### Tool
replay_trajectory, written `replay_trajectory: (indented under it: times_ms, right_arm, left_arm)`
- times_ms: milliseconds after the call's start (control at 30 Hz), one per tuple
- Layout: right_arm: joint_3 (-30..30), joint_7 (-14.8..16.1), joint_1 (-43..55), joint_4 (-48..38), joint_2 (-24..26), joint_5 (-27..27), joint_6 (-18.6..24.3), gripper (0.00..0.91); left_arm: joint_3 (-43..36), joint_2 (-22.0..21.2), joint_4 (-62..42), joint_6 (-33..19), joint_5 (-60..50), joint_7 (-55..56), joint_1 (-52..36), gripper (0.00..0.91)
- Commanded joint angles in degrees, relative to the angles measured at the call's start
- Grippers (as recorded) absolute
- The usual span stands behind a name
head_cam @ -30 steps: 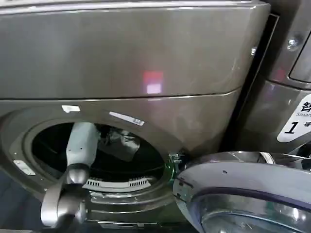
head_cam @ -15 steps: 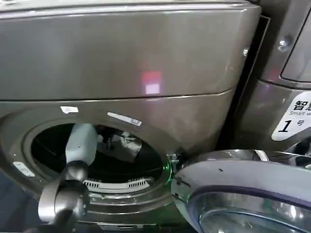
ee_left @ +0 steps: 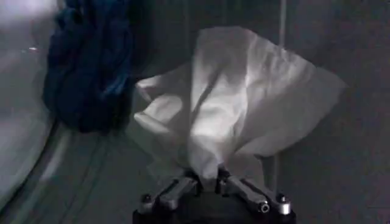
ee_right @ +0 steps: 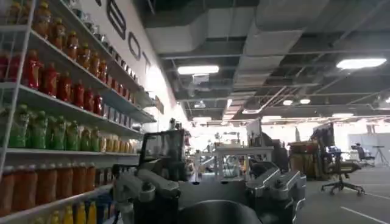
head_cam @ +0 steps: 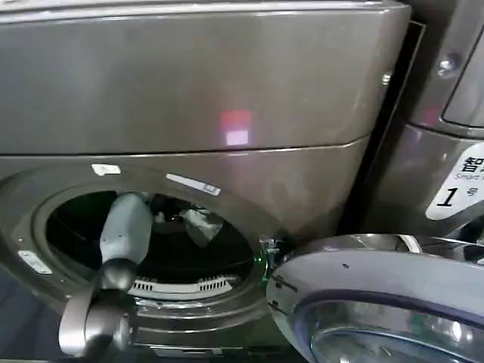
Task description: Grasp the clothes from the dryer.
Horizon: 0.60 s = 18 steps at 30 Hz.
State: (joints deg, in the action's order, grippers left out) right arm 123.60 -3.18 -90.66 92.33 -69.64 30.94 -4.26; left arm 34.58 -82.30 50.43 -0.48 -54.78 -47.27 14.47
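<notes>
The dryer (head_cam: 227, 91) is the bronze-grey machine in the head view, with its round porthole ring (head_cam: 249, 219) open. My left arm reaches through the ring into the dark drum. Inside, my left gripper (ee_left: 207, 179) is shut on the lower edge of the pale grey-white garment (ee_left: 244, 103), which rises bunched from between the fingers. That garment also shows past the forearm in the head view as a pale garment (head_cam: 198, 223). The dark navy garment (ee_left: 91, 67) lies beside it against the drum wall, untouched. My right gripper (ee_right: 213, 185) is open, empty, and faces away into the room.
The dryer's round door (head_cam: 378, 302) hangs open at the lower right, close to the ring. A like machine (head_cam: 446, 151) with a white sticker numbered 1 (head_cam: 456, 189) stands to the right. Shelves of bottles (ee_right: 55, 122) run along the room.
The pale garment has shifted a little higher inside the drum along with my left gripper. The head view has swayed slightly sideways.
</notes>
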Motion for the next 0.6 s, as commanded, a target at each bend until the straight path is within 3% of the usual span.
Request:
replay_trajectory:
  times_ms: [33, 267, 367, 433, 600]
  right_arm:
    - [-0.04, -0.19, 0.06, 0.41, -0.06, 0.54, -0.08, 0.907]
    - [-0.18, -0.84, 0.18, 1.42, -0.21, 2.37, 0.41, 0.907]
    - [0.13, -1.58, 0.6, 2.43, -0.42, 2.32, -1.21, 0.907]
    - [-0.43, -1.03, 0.33, 2.23, -0.6, 2.41, 1.49, 0.907]
    - [0.15, -0.82, 0.4, 1.41, -0.37, 0.04, 2.24, 0.907]
  left_arm:
    - [-1.07, -2.76, 11.24, 9.84, 27.93, 33.09, 4.83, 0.0]
    - [-1.83, -5.75, 14.64, 13.76, 39.67, 45.85, 8.12, 0.0]
    - [-2.38, -6.55, 15.76, 14.75, 41.03, 46.82, 9.51, 0.0]
    - [-2.32, -6.94, 15.57, 15.17, 42.54, 47.54, 9.92, 0.0]
    - [-2.26, -6.98, 15.52, 15.4, 44.83, 47.84, 10.14, 0.0]
